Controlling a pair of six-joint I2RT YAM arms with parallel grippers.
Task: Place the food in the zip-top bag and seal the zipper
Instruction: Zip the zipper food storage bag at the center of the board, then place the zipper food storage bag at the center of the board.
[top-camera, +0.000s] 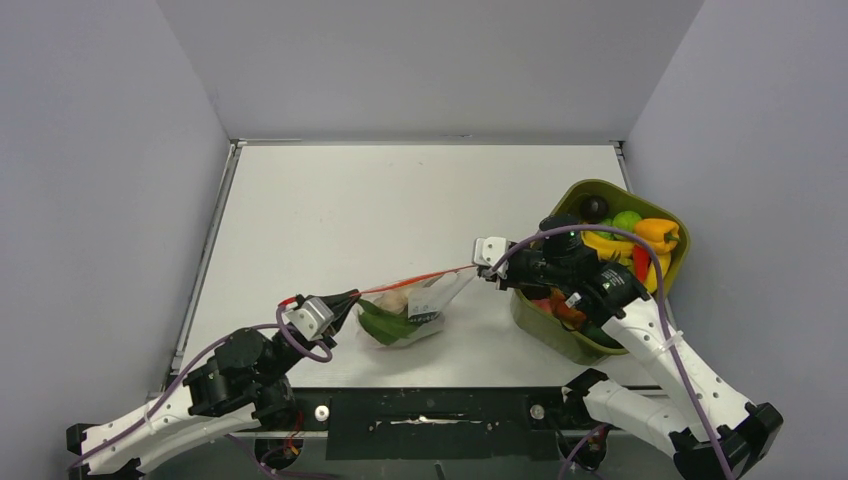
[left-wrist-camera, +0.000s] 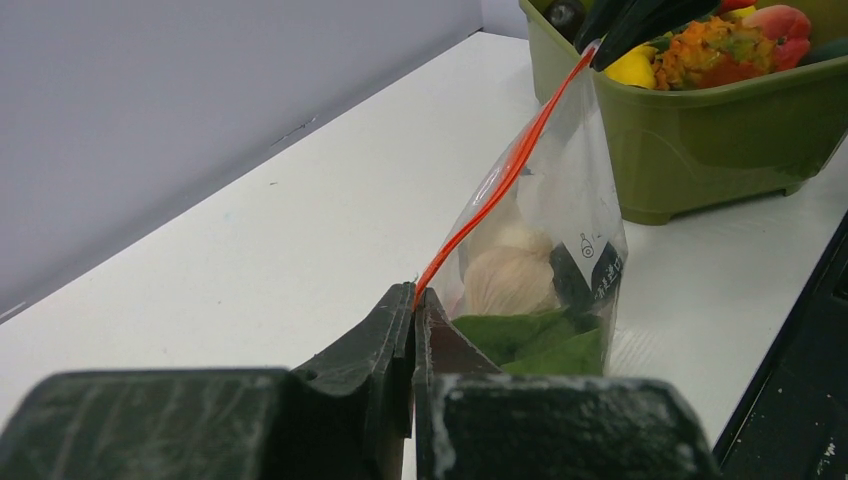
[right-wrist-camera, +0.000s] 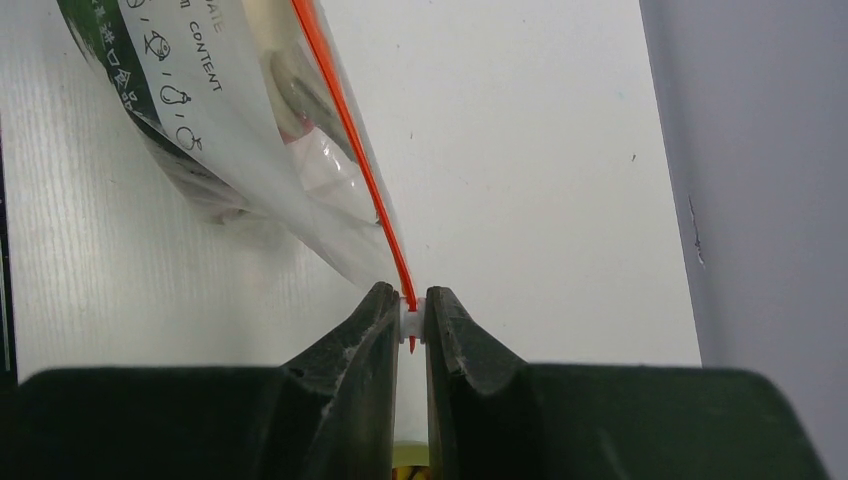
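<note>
The clear zip-top bag (top-camera: 425, 305) hangs stretched between both grippers just above the table. Its orange-red zipper (top-camera: 415, 279) runs taut from one gripper to the other. My left gripper (top-camera: 350, 297) is shut on the zipper's left end (left-wrist-camera: 505, 175). My right gripper (top-camera: 480, 266) is shut on the small white slider (right-wrist-camera: 410, 322) at the right end of the zipper (right-wrist-camera: 350, 130). Inside the bag (left-wrist-camera: 580, 220) lie food pieces: a beige one (left-wrist-camera: 510, 280) and a green one (left-wrist-camera: 530, 340). More food (top-camera: 657, 232) sits in the tub.
An olive-green tub (top-camera: 575, 190) of toy fruits and vegetables stands at the right, partly under my right arm and close to the right of the bag's right end (left-wrist-camera: 700, 140). White walls enclose the table on three sides. A black strip runs along the near edge.
</note>
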